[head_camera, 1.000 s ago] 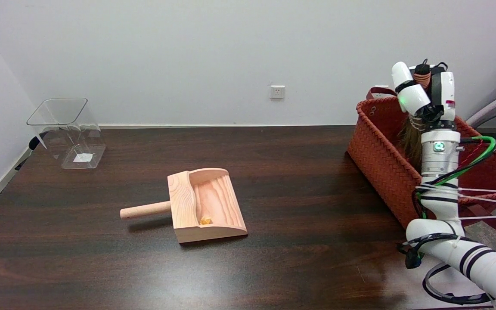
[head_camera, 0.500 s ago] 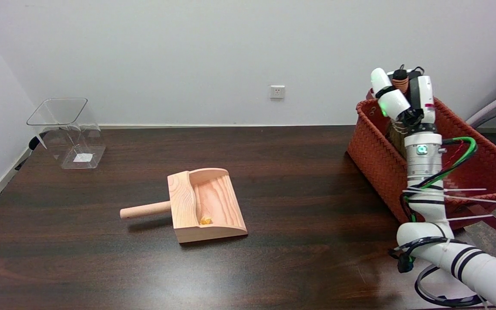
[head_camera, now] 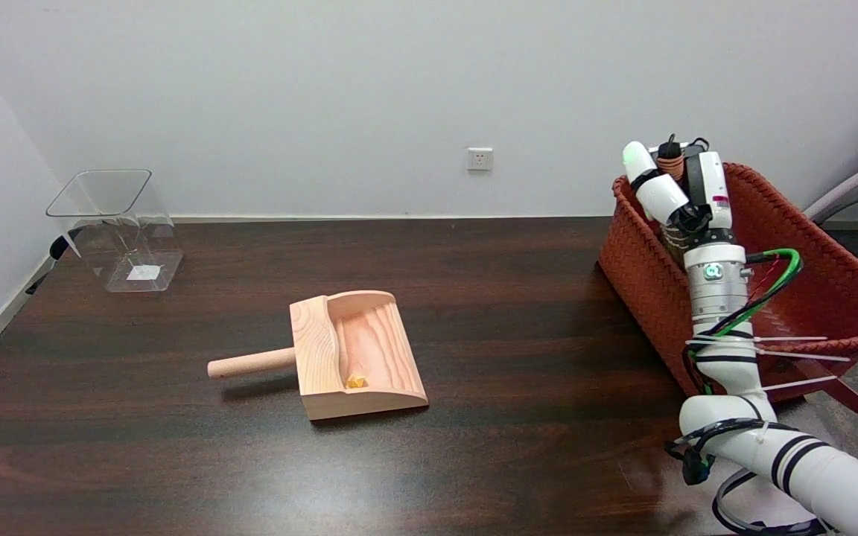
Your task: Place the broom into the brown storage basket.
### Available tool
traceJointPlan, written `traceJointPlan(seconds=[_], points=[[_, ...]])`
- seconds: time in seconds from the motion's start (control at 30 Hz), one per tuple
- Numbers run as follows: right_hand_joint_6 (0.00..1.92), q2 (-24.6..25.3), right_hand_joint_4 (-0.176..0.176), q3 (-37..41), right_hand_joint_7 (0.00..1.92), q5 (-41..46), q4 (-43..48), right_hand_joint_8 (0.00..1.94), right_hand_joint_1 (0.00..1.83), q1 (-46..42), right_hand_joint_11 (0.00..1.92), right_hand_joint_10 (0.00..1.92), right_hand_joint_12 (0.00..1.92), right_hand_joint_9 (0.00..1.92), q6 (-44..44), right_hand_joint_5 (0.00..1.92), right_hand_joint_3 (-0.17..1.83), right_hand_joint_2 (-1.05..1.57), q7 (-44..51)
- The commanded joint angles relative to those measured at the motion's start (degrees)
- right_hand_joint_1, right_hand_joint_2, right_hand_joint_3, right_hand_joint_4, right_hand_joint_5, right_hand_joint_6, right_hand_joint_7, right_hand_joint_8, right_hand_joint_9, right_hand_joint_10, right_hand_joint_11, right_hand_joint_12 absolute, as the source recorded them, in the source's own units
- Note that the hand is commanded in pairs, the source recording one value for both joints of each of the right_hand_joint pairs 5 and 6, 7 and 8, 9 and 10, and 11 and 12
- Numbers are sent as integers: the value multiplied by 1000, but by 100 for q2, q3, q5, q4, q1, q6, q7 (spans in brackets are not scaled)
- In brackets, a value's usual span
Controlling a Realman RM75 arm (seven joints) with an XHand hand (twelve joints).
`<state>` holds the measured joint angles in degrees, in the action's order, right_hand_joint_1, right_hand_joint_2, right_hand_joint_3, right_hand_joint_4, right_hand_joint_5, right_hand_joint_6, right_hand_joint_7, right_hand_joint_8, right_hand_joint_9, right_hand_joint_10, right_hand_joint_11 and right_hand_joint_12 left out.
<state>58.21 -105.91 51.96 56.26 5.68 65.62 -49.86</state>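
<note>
Right hand (head_camera: 678, 192) is raised at the far-left end of the brown storage basket (head_camera: 831, 283), fingers starting to open around the broom (head_camera: 671, 165). Only the broom's wrapped handle top is seen above the fingers; its bristles are hidden behind the wrist, inside the basket. Wooden dustpan (head_camera: 354, 356) lies mid-table (head_camera: 511, 313); clear container (head_camera: 120, 227) far left.

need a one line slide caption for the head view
Right hand starts to release the broom upright inside the brown storage basket; wooden dustpan lies mid-table.
</note>
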Motion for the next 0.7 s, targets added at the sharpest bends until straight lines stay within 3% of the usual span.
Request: traceJointPlan(seconds=[0.03,0.1,0.23,0.27,0.53,0.7], points=[[854,134,0,293,1282,-15,-59,1282,894,-121,854,854,854,854,20,854,500,1076,421],[534,147,0,346,976,28,124,976,935,-164,534,534,534,534,-21,534,269,1004,406],[333,158,0,473,716,259,553,716,917,-247,333,333,333,333,-180,333,-164,990,434],[303,158,0,515,701,256,610,701,915,-264,303,303,303,303,-185,303,-175,983,460],[121,117,0,918,408,320,1276,408,785,-681,121,121,121,121,-593,121,-150,926,470],[48,174,0,1071,304,333,1591,304,624,-882,48,48,48,48,-519,48,418,993,470]])
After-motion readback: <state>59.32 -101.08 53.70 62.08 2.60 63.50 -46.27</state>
